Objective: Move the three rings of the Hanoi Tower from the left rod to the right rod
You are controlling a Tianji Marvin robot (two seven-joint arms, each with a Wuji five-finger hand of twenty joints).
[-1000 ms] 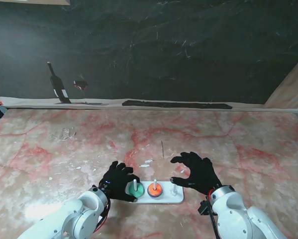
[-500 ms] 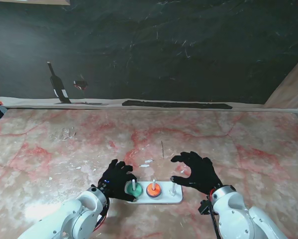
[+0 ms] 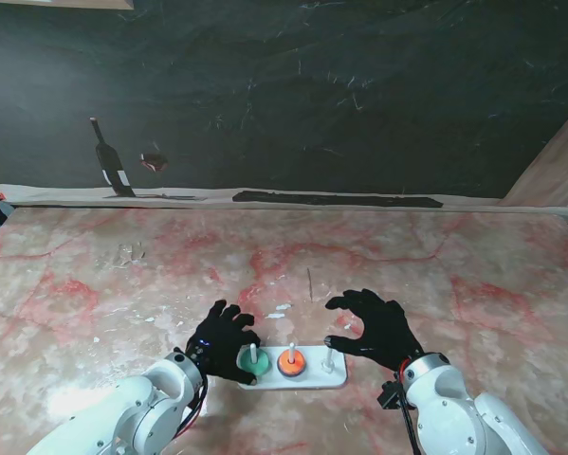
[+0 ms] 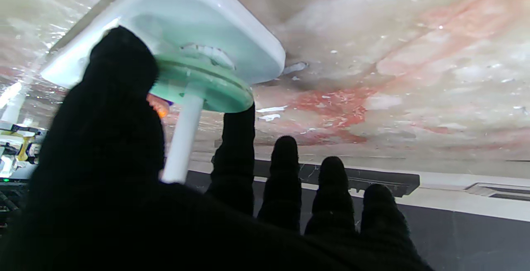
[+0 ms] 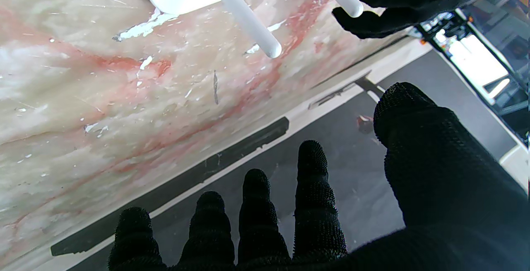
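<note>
Left robot hand [image 3: 223, 343] is open at the green ring [image 4: 203, 82] on the left rod [image 4: 182, 138], thumb and forefinger at its rim; the ring sits low, on the white base [image 3: 298, 372]. Right robot hand [image 3: 374, 327], fingers spread and empty, hovers beside the bare right rod [image 3: 328, 359]. Orange ring [image 3: 289, 361] occupies the middle rod. Next, probably: lift the green ring clear. No legible writing.

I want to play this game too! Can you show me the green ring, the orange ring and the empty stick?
green ring [image 3: 252, 360], stand view, its top face.
orange ring [image 3: 290, 361], stand view, its top face.
empty stick [image 3: 329, 357], stand view, mid-shaft.
</note>
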